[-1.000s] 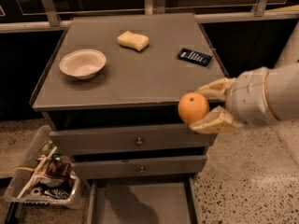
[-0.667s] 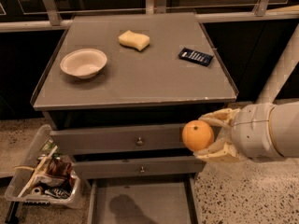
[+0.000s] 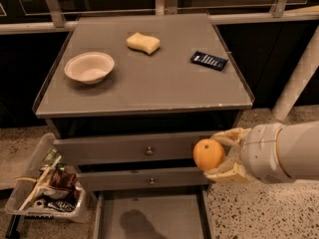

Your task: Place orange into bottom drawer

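hand (image 3: pixel 215 155) grips orange (image 3: pixel 209 154) above bottom drawer (image 3: pixel 149 217)

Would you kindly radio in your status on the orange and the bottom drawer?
Pincer shut on orange, before the top drawer front. Bottom drawer open, below and left. Nothing seen in the way.

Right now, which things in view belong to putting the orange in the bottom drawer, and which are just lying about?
Job: orange, gripped by the gripper before the upper drawers; bottom drawer, open below.
Lying about: white bowl, sponge, dark packet on the cabinet top; bin of packets, lower left.
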